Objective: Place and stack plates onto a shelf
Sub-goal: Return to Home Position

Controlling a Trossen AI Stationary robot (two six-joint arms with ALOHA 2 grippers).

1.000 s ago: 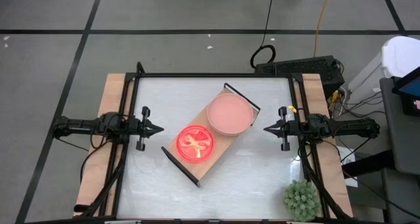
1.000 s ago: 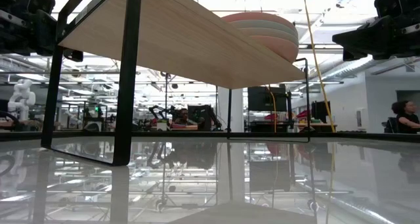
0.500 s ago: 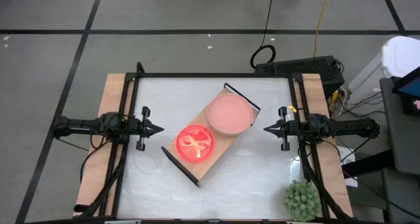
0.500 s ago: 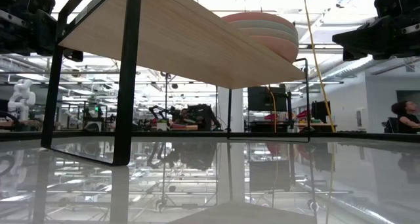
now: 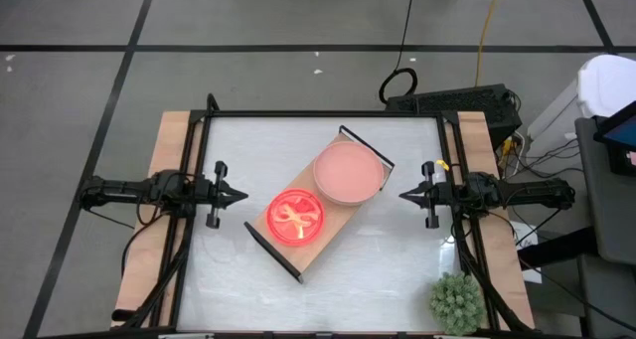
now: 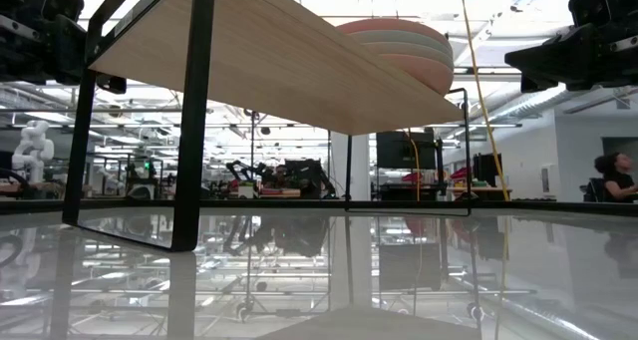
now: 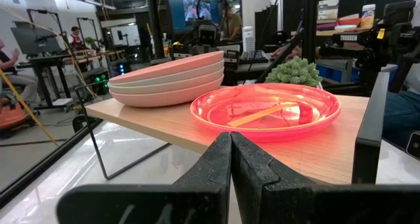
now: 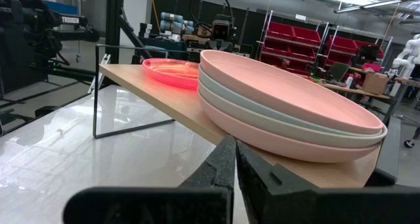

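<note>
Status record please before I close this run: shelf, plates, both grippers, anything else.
shelf: diagonal on the white table
large plates: four stacked at the shelf end nearer the right arm, pink on top
small neon plate: on the other end, apart from the stack
left gripper: shut, empty, at the table's left side
right gripper: shut, empty, at the right side
plant: table corner by the right arm

The table bears the shelf, which holds stacked large plates beside a neon pink plate.
</note>
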